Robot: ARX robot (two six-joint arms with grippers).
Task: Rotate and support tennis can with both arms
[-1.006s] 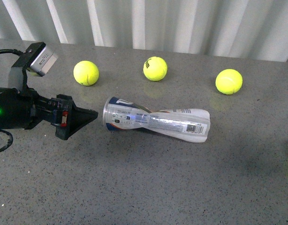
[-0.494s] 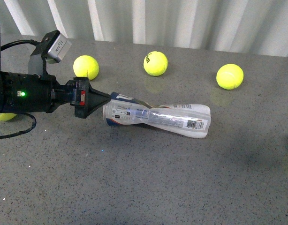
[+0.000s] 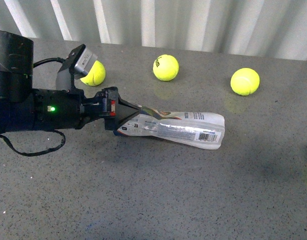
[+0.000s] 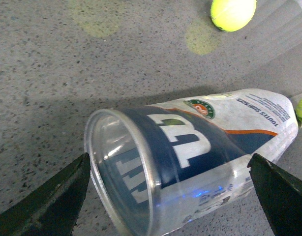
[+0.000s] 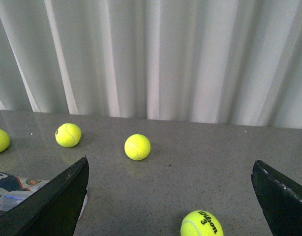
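tennis can [image 4: 190, 147]: "TOUTES SURFACES"; tennis ball [image 5: 201, 224]: "Wilson 3"

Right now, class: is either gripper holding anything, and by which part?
Nothing is gripped. The left gripper stands open, fingers either side of the tennis can's rim end; the right gripper is open and empty.

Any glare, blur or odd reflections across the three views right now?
Front view: sharp, with soft even light; the glossy table shows faint yellow reflections beside the tennis balls and a dim shadow patch toward its right side. Left wrist view: the tennis can is in focus, with a small blue glint on its plastic. Right wrist view: the curtain is bright but not blown out, with no motion blur.
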